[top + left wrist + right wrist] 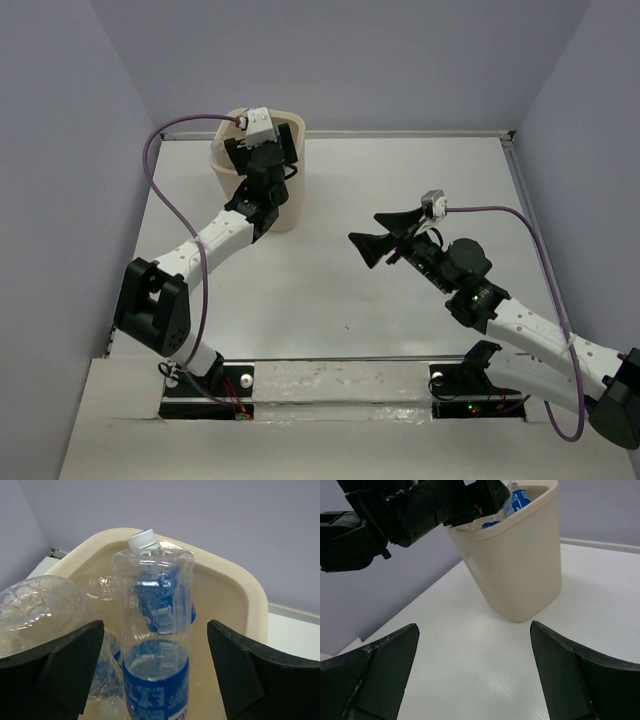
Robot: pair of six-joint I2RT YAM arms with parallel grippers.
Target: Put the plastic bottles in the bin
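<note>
The cream bin (pixel 288 205) stands at the back left of the table. My left gripper (pixel 262 150) hangs over its mouth, jaws open. In the left wrist view a clear bottle with a blue label (pixel 157 645) stands base up in the bin (pixel 240 585) between my left gripper's (pixel 155 680) fingers, with a gap on each side. A crumpled clear bottle (pixel 35 605) and another bottle's base (pixel 102 585) lie beside it. My right gripper (pixel 385 240) is open and empty above the table's middle. The right wrist view shows the bin (pixel 520 565) with blue-labelled bottles (pixel 520 497) inside.
The left arm (pixel 420 505) reaches over the bin's rim in the right wrist view. Grey walls close off the table at the back and both sides. A raised rail (pixel 515 170) runs along the table's right edge. No bottle shows on the table top (pixel 330 290).
</note>
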